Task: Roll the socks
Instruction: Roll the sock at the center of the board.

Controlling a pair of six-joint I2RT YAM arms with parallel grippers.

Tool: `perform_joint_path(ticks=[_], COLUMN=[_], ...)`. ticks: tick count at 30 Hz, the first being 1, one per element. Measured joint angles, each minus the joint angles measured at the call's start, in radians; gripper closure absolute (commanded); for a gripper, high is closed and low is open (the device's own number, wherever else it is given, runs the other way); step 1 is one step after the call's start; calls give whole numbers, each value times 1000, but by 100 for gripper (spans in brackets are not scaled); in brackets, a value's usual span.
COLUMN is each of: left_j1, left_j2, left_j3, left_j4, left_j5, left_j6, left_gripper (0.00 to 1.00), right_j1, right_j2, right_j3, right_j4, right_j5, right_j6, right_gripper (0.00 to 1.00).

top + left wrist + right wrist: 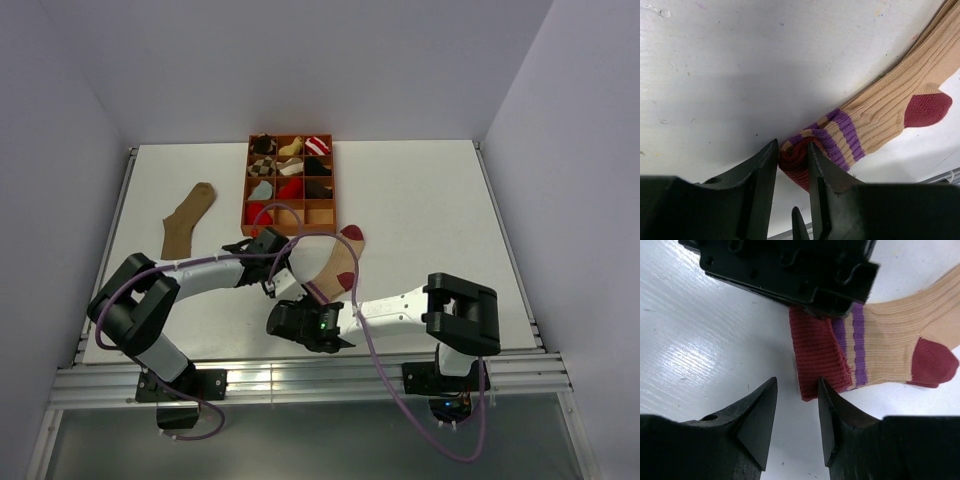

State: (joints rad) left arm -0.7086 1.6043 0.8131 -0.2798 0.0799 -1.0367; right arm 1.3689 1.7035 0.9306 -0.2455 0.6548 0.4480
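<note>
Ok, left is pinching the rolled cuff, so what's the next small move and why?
Probably close the right gripper on the cuff, then open the left. The left jaws clamp the rolled maroon cuff of the striped sock, most of which lies flat and unrolled; the right gripper stands open beside the cuff, holding nothing.

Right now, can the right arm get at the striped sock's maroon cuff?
Probably yes. The right gripper hangs open beside the maroon cuff of the striped sock, nothing between them. The left gripper grips the cuff's far part, so only the near edge looks free.
</note>
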Motion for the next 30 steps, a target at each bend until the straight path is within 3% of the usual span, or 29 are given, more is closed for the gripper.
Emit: perform_joint_path(ticks=[23,29,30], left_j1=[-9,-9,-10], left_j2=[8,9,9], left_j3=[14,17,18], left_j4=[-19,-23,-25], left_j5=[-14,-16,-16], left_j6=[3,3,3], left_gripper=[64,64,64], right_j1=[-11,-21,-21], right_j2=[17,61,61], right_j3=[0,-21,-24], right_j4=[14,51,59], right_j5=[17,21,23], right_j6=[-42,-38,-36], right_gripper=[54,66,78])
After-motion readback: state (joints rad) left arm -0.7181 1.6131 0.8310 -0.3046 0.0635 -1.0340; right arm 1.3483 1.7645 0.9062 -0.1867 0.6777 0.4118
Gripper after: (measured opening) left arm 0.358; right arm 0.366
